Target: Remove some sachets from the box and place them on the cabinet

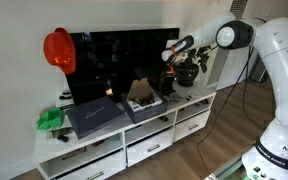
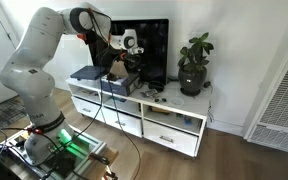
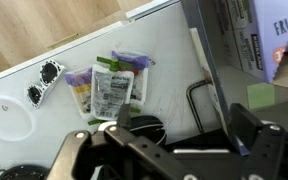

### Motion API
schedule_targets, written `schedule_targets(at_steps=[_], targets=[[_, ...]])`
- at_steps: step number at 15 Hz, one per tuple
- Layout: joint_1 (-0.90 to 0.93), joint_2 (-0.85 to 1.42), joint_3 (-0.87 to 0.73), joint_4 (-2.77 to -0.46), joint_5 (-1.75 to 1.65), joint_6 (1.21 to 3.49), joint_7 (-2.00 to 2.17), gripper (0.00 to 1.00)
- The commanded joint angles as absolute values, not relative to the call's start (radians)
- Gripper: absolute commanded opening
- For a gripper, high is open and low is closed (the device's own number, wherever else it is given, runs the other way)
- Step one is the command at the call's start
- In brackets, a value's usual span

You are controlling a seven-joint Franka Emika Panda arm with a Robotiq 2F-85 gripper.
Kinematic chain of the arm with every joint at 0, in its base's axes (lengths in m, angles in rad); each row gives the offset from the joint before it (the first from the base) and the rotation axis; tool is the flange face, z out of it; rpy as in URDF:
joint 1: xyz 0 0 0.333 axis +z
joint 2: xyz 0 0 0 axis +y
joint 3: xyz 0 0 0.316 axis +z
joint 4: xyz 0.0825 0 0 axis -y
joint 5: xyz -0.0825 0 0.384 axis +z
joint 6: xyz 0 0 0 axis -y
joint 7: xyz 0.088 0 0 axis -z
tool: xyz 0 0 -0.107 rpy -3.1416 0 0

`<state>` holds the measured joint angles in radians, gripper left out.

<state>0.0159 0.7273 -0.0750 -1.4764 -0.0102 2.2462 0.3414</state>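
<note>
While sachets [image 3: 109,88] lie near apparent sunglasses [image 3: 44,82] on the cabinet [image 3: 169,55], the pincer [image 3: 169,150] hangs spread.

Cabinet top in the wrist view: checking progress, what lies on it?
A few overlapping sachets lie on the white cabinet, with patterned sunglasses beside them. Their exact number is unclear, and the gripper covers the surface nearer the camera.

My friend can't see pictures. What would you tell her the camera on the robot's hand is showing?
A few colourful sachets lie together on the white cabinet top, seen from above. The robot's dark gripper fills the bottom edge, jaws apart, and wooden floor shows beyond the cabinet.
</note>
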Motion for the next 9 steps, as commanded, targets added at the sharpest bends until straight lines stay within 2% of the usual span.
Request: schedule_targets(at_steps=[1,6,7,9], targets=[[0.047,0.51,-0.072,-1.714,-0.004,2.289,0.341,1.0],[0.09,0.31,-0.046,-1.88,-0.042,2.201,0.294,1.0],[0.077,0.411,-0.053,-1.77,-0.023,2.224,0.332,1.0],[0.086,0.351,-0.041,-1.824,-0.029,2.2,0.319,1.0]])
